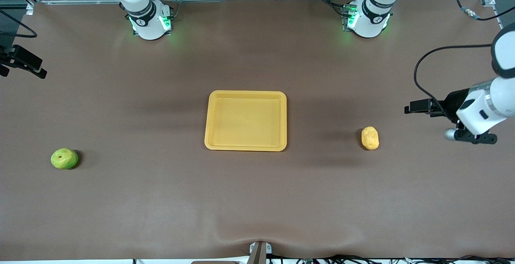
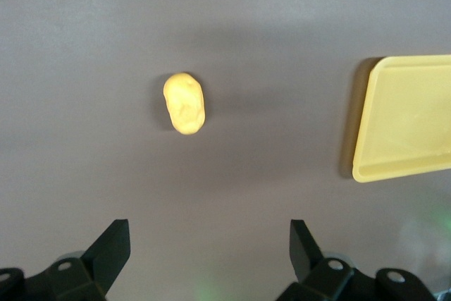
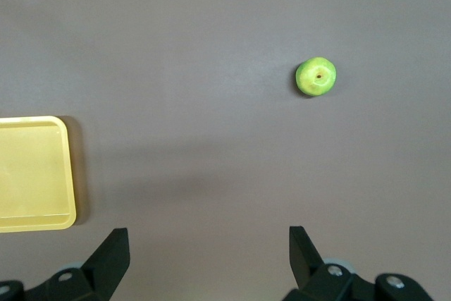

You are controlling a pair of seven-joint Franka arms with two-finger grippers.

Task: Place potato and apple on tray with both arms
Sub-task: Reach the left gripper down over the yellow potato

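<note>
Green apple (image 1: 64, 159) table | potato (image 1: 370, 138) table | tray (image 1: 246, 147) bare | wrist-only: end effectors spread

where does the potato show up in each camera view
Front view: the potato lies on the table toward the left arm's end, beside the tray, apart from it.
Left wrist view: potato on bare table ahead of the open left gripper, with a tray corner at the picture's edge.
Right wrist view: not in it; only the apple and tray show.
Shared landmark: the yellow-orange tray.
</note>
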